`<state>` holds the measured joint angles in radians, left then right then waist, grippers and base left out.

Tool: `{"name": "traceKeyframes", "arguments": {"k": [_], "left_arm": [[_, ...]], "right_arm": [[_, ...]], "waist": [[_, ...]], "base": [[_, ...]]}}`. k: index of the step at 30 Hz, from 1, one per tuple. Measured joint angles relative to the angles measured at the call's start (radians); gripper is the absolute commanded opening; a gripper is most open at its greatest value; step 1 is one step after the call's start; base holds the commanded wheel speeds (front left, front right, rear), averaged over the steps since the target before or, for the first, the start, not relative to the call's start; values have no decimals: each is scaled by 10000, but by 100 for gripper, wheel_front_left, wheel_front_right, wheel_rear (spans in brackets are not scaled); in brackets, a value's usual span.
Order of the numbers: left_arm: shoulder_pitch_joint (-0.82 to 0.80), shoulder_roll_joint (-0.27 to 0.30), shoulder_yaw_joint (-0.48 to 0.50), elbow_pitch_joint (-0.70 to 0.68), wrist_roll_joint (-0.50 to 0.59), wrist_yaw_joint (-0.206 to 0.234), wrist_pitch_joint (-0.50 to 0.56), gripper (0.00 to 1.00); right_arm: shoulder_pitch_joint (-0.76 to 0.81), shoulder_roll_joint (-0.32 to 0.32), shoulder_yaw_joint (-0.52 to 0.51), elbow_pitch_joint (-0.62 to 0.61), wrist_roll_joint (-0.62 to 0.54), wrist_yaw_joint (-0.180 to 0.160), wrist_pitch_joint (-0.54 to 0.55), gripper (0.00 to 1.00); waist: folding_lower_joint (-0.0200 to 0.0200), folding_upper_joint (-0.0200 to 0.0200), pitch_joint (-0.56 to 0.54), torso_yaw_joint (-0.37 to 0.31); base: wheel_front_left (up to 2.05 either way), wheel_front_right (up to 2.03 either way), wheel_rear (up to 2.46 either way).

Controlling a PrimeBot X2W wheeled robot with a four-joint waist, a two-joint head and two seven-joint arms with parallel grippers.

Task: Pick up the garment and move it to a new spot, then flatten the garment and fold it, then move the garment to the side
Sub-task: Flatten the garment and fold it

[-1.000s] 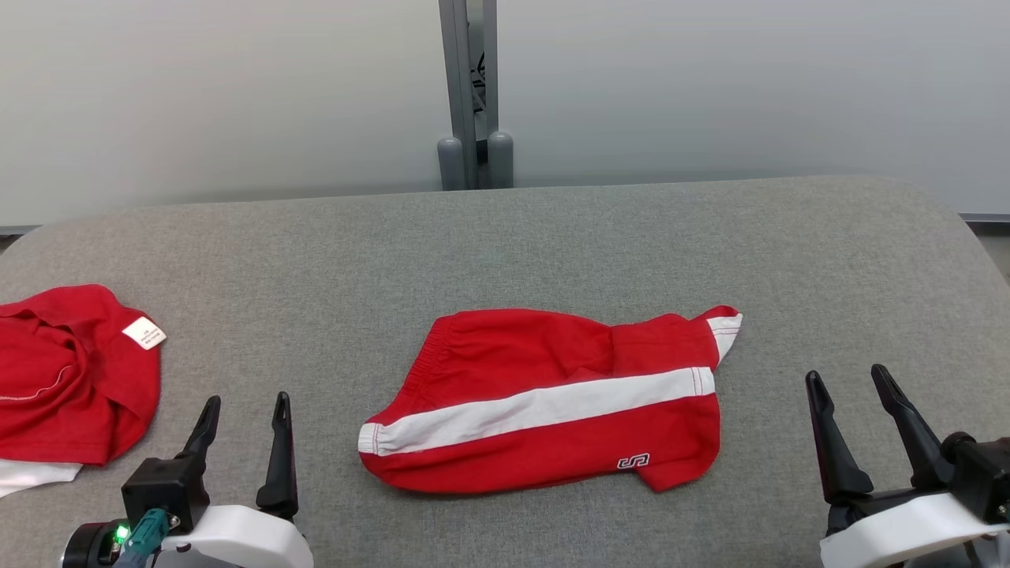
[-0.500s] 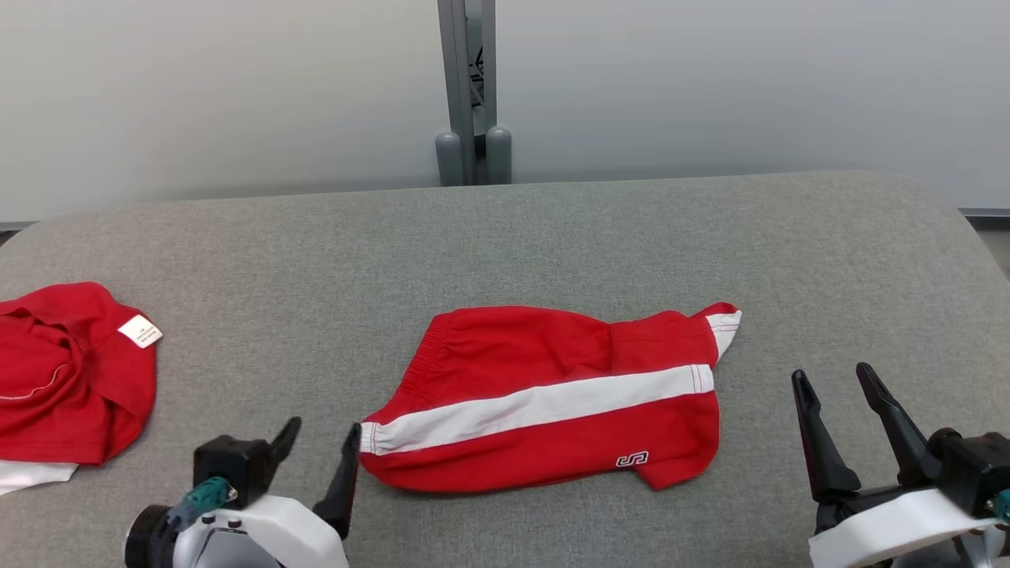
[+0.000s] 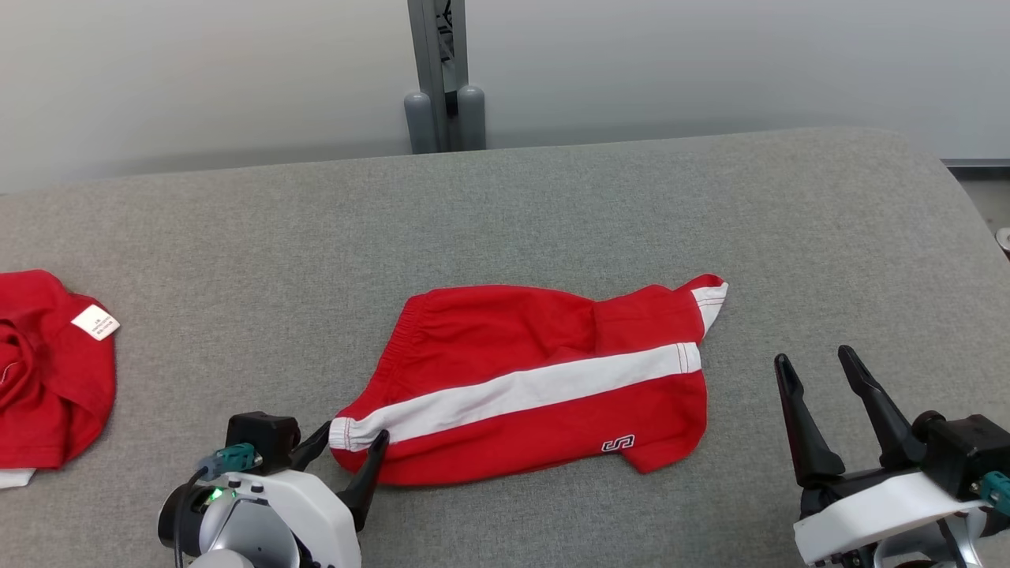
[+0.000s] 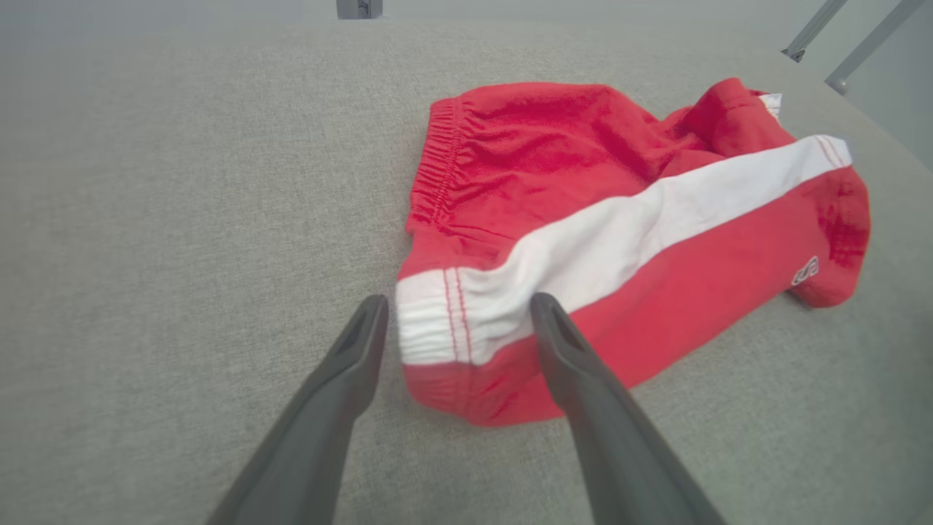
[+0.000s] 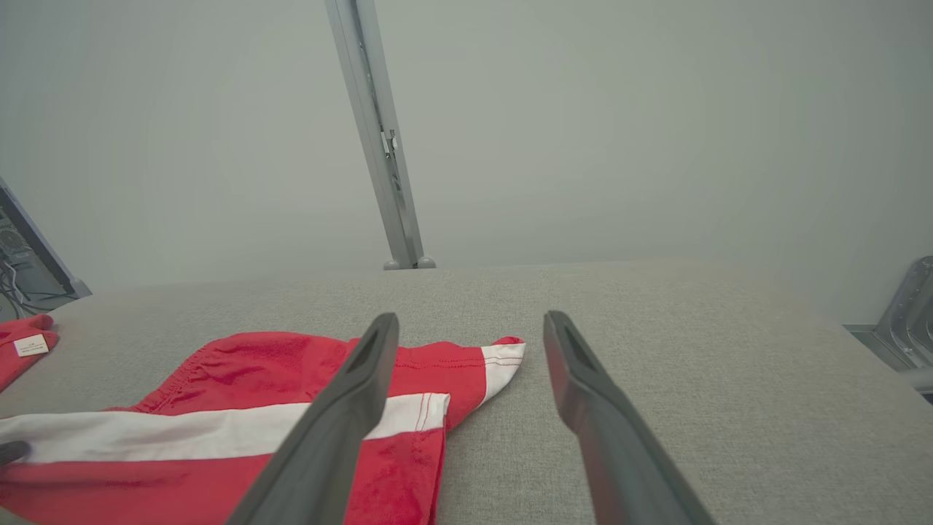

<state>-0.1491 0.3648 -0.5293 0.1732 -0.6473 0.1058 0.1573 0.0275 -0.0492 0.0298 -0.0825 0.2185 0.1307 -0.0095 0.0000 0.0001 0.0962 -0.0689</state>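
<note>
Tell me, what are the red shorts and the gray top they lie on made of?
The red shorts look like soft knit cloth, maybe cotton: matte, wrinkled, with a gathered waistband and a sewn white stripe. The gray surface looks like woven fabric over padding, judging by its speckled weave and rounded edge.

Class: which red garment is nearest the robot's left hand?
The white-striped shorts: the left hand brackets their waistband corner. The tagged red garment lies apart, farther left.
</note>
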Motion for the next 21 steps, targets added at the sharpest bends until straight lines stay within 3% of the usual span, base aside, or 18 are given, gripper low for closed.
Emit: {"name": "traceKeyframes", "arguments": {"k": [2,3,4,6,13,21], "left_arm": [[-163,-29,-6,247,-27,-82,-69,100],[-223,-56,25,341,-81,-136,-117,82],[-223,-56,25,341,-81,-136,-117,49],[-295,-69,19,447,-67,-171,-213,0],[-565,-44,42,545,0,-199,-359,0],[-1075,-138,-184,470,247,-211,-347,0]], "right_arm": [[-21,2,33,35,17,0,0,100],[-30,2,25,71,21,0,0,100],[-30,2,25,71,21,0,0,100],[-47,2,-2,127,31,0,4,100],[-616,-376,274,681,568,0,268,100],[-1943,-1239,1768,2602,1574,-2,616,100]], "waist": [[0,0,86,-39],[0,0,116,-59],[0,0,116,-59],[0,0,172,-79],[0,0,434,-73],[0,0,834,249]], "base": [[0,0,0],[0,0,0],[0,0,0],[0,0,0],[0,0,0],[0,0,0]]}}
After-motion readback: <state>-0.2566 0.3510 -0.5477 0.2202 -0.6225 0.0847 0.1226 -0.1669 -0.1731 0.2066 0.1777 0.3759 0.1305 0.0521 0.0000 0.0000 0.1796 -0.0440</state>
